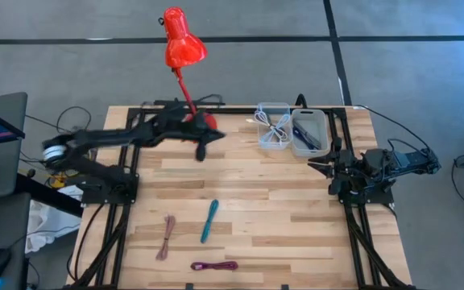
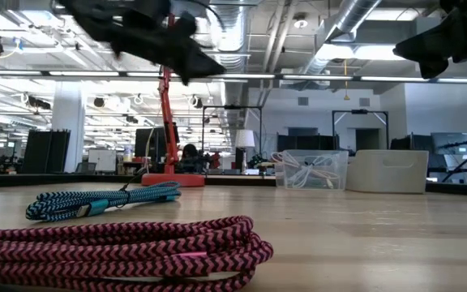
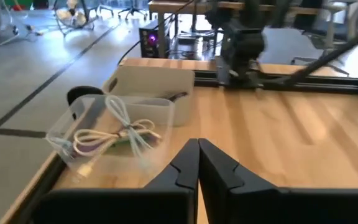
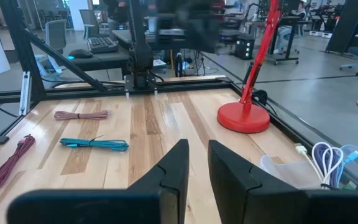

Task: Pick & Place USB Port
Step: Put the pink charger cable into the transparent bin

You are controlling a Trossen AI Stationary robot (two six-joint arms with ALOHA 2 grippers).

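Observation:
Three bundled USB cables lie on the near half of the table: a teal one (image 1: 209, 221) (image 4: 94, 144), a pink one (image 1: 166, 236) (image 4: 81, 114) and a magenta one (image 1: 213, 265) (image 2: 120, 243). A clear bin (image 1: 274, 127) (image 3: 114, 134) at the far edge holds a coiled white cable (image 3: 120, 132). My left gripper (image 1: 202, 153) (image 3: 197, 152) hangs shut in the air, left of that bin, holding nothing. My right gripper (image 1: 312, 165) (image 4: 197, 155) waits at the table's right side, its fingers a narrow gap apart, empty.
A grey bin (image 1: 308, 133) (image 2: 392, 170) stands right of the clear one, with dark and blue items in it. A red desk lamp (image 1: 185, 48) has its base (image 1: 204, 121) at the far edge, just behind my left arm. Bare wood lies mid-table.

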